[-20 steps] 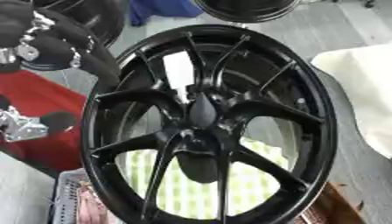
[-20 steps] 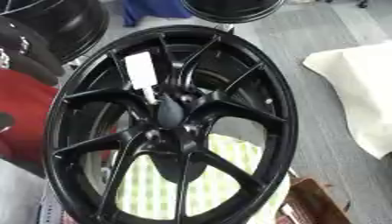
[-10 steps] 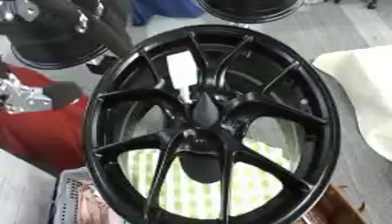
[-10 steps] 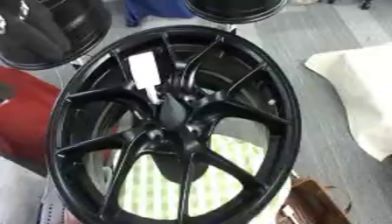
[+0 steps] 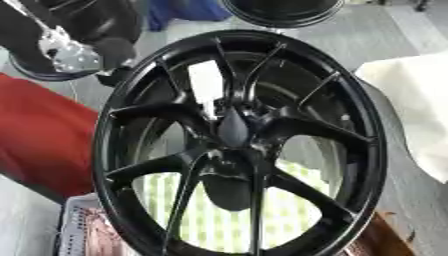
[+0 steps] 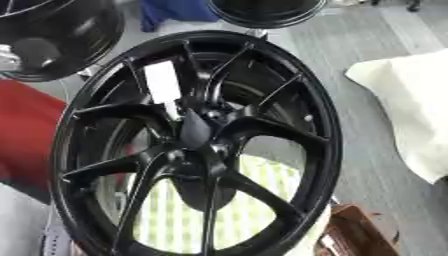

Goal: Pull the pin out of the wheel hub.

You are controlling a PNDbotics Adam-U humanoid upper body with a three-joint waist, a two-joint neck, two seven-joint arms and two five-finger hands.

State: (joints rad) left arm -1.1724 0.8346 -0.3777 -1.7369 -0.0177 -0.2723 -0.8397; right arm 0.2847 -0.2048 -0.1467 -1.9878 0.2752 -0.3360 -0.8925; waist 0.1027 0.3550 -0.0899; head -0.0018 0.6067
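Pin (image 5: 233, 127) stands at wheel hub (image 5: 238, 150) centre, pointing outward.

no text, brand or number can be read anywhere. the only label-like thing is a white rectangular tag (image 6: 163, 82) on a narrow stem, standing up from the black wheel hub (image 6: 194, 131), seen in front of the spokes at the upper left; its face shows blank white, with no printing that can be made out.

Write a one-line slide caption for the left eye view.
Large glossy black spoked alloy wheel lying flat, white label in front of its spokes; robot's left arm at upper left, red cloth alongside.
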